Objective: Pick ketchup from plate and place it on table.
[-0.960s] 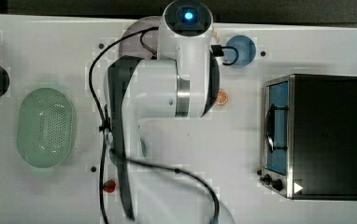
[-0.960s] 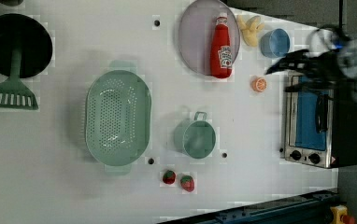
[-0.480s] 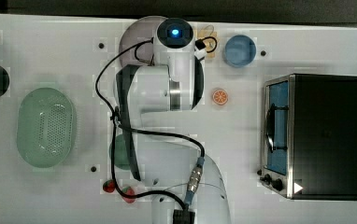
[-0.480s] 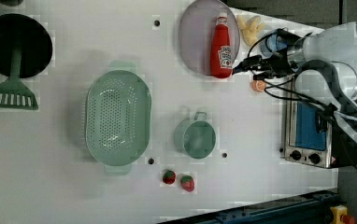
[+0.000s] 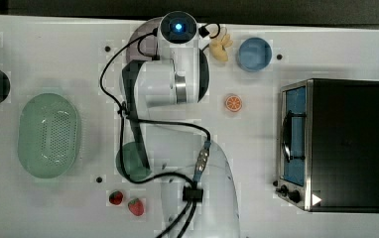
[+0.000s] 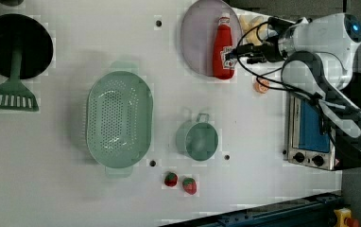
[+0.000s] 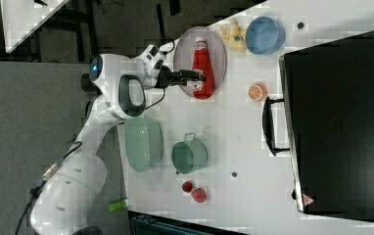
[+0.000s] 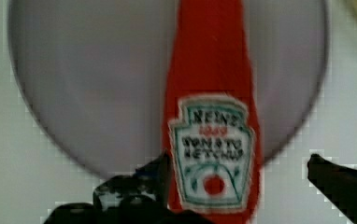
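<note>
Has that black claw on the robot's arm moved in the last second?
Yes. In the left view the gripper has travelled leftward from above the toaster oven, reaching the ketchup on the plate.

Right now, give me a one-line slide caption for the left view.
Open gripper reaches the ketchup lying on the plate, not yet grasped.

— What sort of place is this?
— A robot lab: white table [image 6: 74, 198] with screw holes, toy strawberries [image 6: 171, 179] at six o'clock, toaster oven [image 6: 309, 137], cabled arm [image 5: 167, 84].
</note>
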Controlling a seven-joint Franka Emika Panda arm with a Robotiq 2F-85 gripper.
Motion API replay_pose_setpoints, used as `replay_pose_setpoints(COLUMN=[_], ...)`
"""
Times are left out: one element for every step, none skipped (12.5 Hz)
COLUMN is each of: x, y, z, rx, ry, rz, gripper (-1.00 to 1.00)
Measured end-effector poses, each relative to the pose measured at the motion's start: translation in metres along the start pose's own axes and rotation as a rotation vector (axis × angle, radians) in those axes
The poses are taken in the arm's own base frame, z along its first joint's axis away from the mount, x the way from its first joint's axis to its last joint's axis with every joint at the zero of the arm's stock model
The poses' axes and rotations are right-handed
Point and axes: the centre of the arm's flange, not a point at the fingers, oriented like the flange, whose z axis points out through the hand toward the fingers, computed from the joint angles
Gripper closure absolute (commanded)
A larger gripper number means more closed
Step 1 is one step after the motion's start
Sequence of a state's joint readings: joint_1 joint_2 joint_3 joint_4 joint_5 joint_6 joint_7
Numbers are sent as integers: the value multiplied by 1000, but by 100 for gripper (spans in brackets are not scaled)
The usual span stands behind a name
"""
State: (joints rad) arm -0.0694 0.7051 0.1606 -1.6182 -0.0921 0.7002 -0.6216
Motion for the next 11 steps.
replay_pose_setpoints(x=[7,11,16,19,19,19,20,21,22,23,25], y=[-3,-5,-6,-8,-9,-9,-10,-11,-12,-12,-13], z=[8,19,31,45,58,70,81,87,84,81,77], rx=[8,11,7,-2,-11,-14,-11,-9,-6,-7,-8], ry=[9,6,4,-1,-8,-21,-23,-12,-7,-3,6], rz=[-1,-4,-8,-17,-30,-36,-41,-43,-44,-45,-48], gripper=[-100,-100,-100,-100,-100,-100,-100,-93,-69,-43,-20])
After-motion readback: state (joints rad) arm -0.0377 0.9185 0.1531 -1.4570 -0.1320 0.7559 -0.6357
